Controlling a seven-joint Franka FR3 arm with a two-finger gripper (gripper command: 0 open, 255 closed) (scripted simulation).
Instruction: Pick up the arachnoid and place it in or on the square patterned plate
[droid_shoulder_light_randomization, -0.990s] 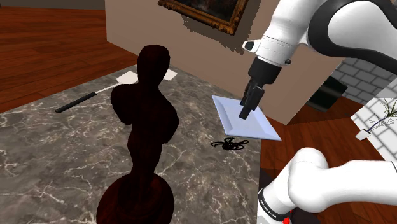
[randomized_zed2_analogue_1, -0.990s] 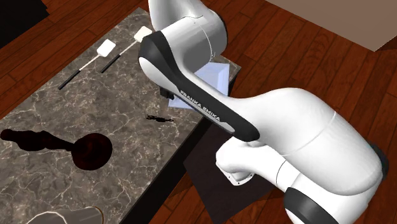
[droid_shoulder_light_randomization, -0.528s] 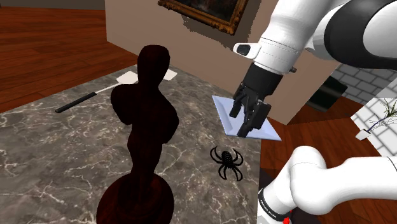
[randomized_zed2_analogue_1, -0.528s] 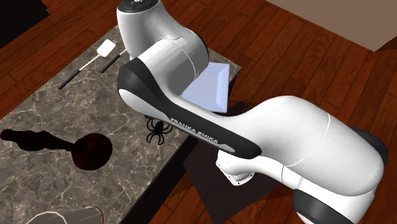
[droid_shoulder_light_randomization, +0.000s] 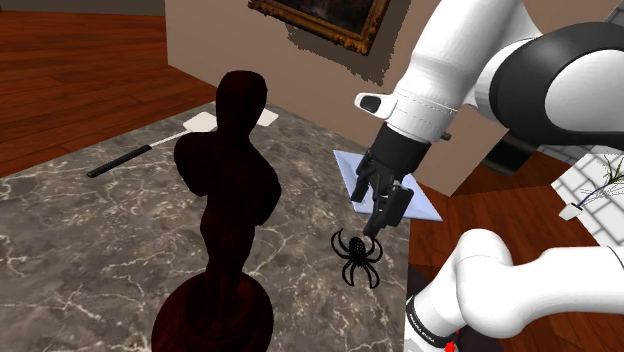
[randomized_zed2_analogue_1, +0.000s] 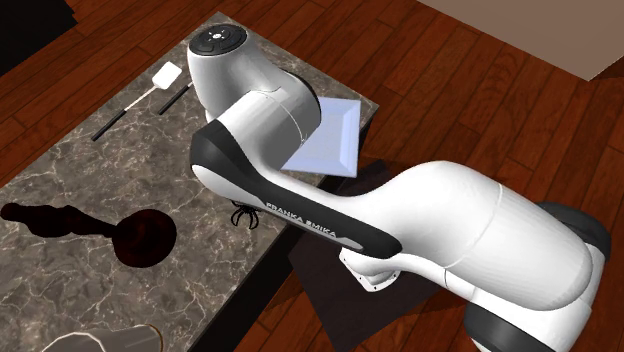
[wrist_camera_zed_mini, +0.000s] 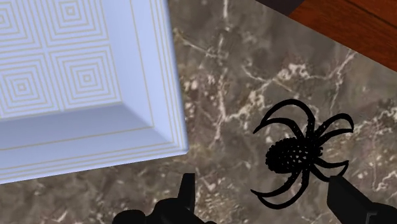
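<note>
Marble tabletop (droid_shoulder_light_randomization: 80, 230), wood floor (droid_shoulder_light_randomization: 70, 60), framed painting (droid_shoulder_light_randomization: 320, 18), tool (wrist_camera_zed_mini: 263, 198) spread wide, empty, over black spider (wrist_camera_zed_mini: 299, 156)

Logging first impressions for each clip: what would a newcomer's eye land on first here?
The tall dark figurine looms in the shoulder view's foreground. Next comes the black spider on the marble tabletop, lying untouched just ahead of the open gripper. Beside the spider sits the pale blue square plate, patterned with concentric squares.
</note>
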